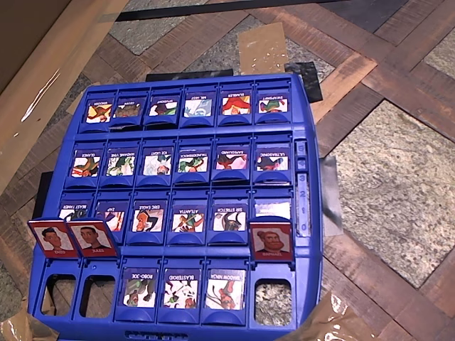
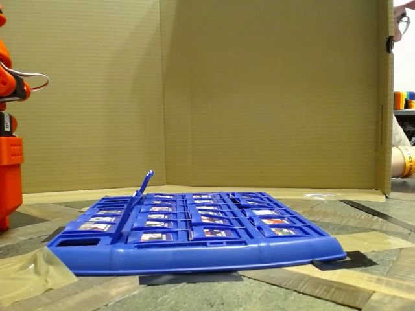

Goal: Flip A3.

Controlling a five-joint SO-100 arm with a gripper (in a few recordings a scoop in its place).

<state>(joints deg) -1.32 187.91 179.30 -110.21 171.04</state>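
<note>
The blue game board lies flat on the floor, with several rows of hinged tiles. A3 is the tile labelled BLASTEROID in the nearest row. It lies down with its blue-framed cartoon face up, between ROBO-JOE and SHADOW NINJA. Three red-framed tiles stand up: two with dark-haired men at the left and a ginger-bearded one at the right. In the fixed view the orange arm body stands at the left edge, apart from the board.
A cardboard wall stands behind the board. Brown tape patches lie on the patterned floor. A raised tile sticks up at the board's left in the fixed view. A person's arm shows at the right edge.
</note>
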